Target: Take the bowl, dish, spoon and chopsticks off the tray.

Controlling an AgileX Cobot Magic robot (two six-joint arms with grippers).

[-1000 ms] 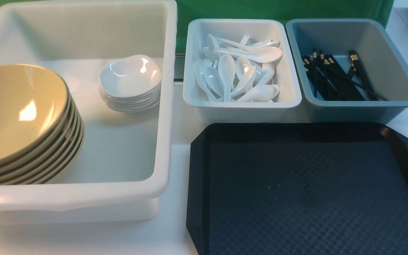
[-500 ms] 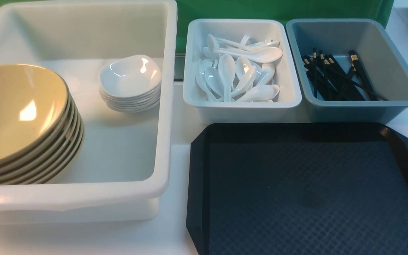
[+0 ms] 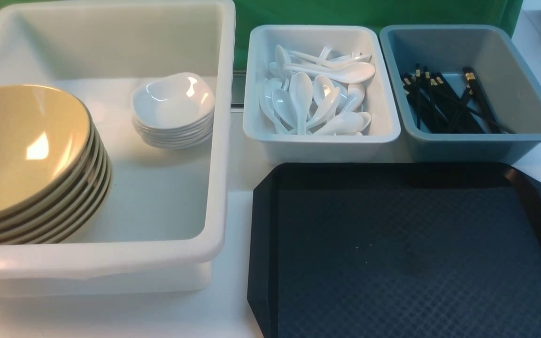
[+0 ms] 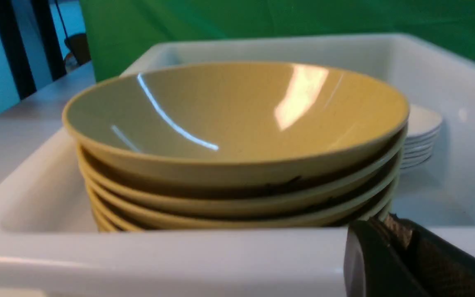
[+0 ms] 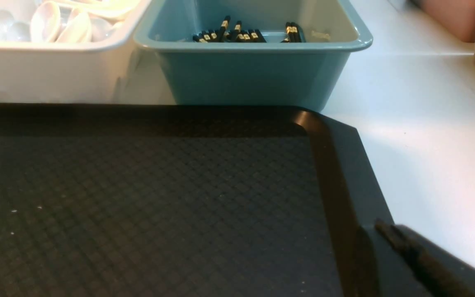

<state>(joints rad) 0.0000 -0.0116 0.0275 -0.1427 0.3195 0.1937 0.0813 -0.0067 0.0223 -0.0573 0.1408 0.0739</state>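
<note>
The tray [image 3: 411, 263] lies bare on the table. The bowl [image 3: 21, 145] tops a stack in the white tub [image 3: 219, 141], beside the stacked dish [image 3: 172, 101]. Spoons [image 3: 317, 94] and chopsticks [image 3: 444, 101] fill their bins. The left gripper [image 4: 390, 231] and right gripper [image 5: 390, 235] are pressed together, empty.

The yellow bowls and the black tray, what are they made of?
The yellow bowls look like glazed ceramic or hard melamine plastic: their smooth insides throw bright, sharp reflections of the lights. Which of the two, the look alone cannot tell. The black tray looks like moulded plastic: a matte floor pressed with a small diamond pattern, and a smoother rim that catches a dull shine.
</note>
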